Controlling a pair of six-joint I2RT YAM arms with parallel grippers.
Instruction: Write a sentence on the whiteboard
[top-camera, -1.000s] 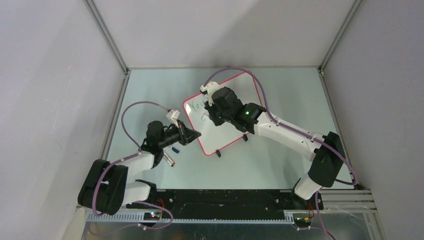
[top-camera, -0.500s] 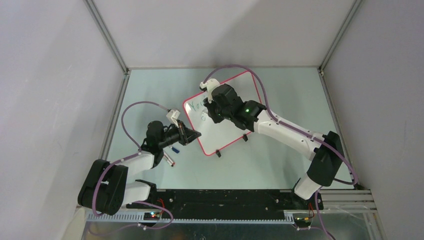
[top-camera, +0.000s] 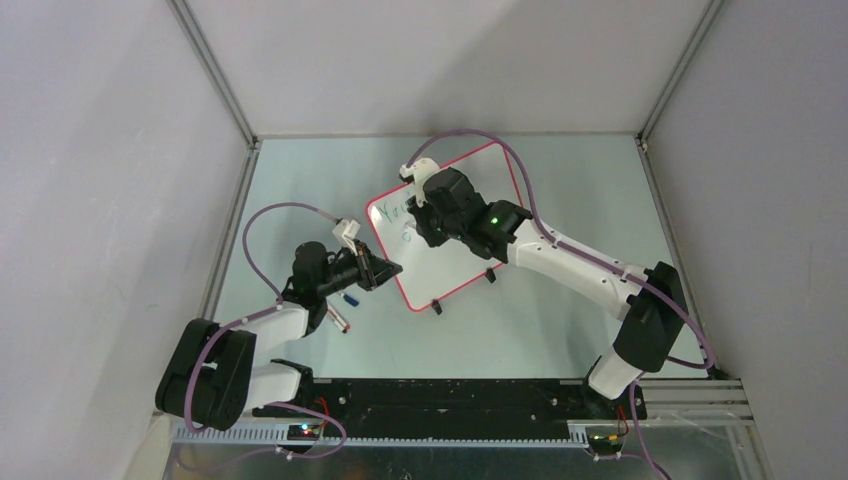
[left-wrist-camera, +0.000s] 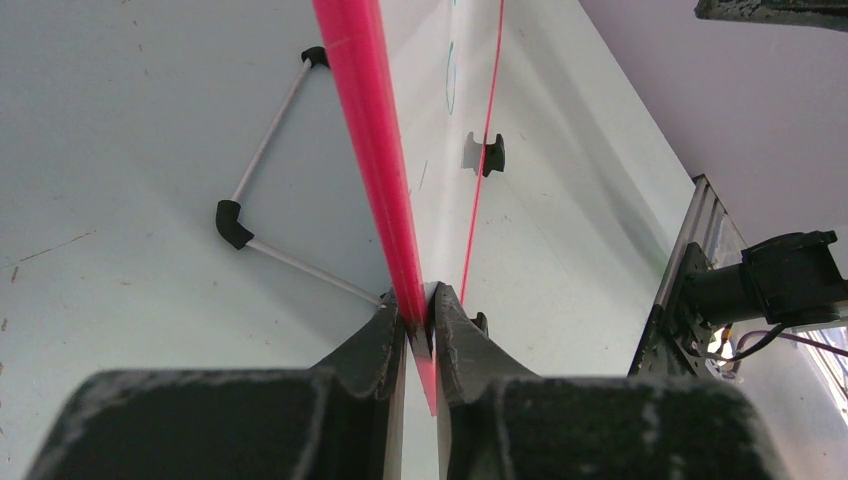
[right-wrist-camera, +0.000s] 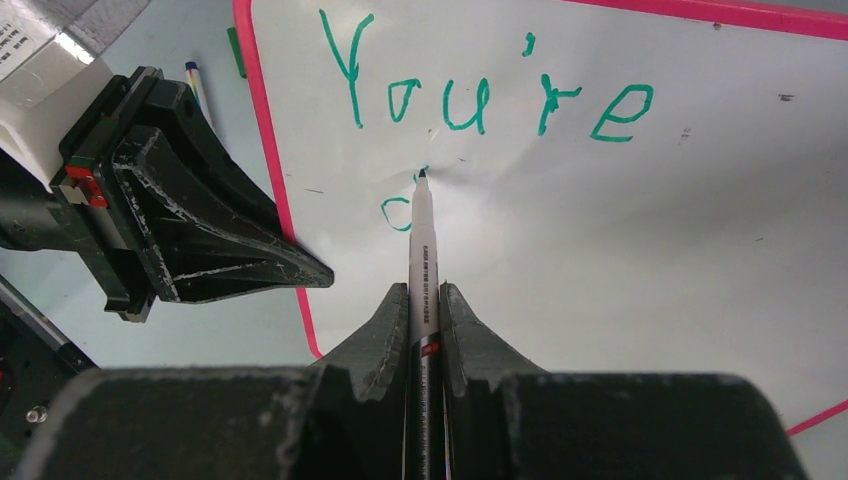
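The whiteboard (top-camera: 440, 272), white with a red-pink rim, stands tilted on the table. My left gripper (top-camera: 392, 268) is shut on its left rim (left-wrist-camera: 365, 120), the red edge pinched between the black fingers (left-wrist-camera: 418, 300). Over the board's upper left, my right gripper (top-camera: 425, 225) is shut on a grey marker (right-wrist-camera: 422, 250). The marker's tip touches the whiteboard (right-wrist-camera: 620, 240) just under the green word "You're" (right-wrist-camera: 480, 95), beside a curved green stroke (right-wrist-camera: 395, 212). The right arm hides much of the board in the top view.
Two pens (top-camera: 350, 297) (top-camera: 338, 318) lie on the table beside the left arm. Black clip feet (top-camera: 437, 307) (top-camera: 490, 276) sit on the board's near edge. A wire stand (left-wrist-camera: 270, 150) props the board from behind. Enclosure walls ring the table.
The right gripper has shifted a little up and left over the board with the marker. The left gripper has kept its hold on the rim without moving.
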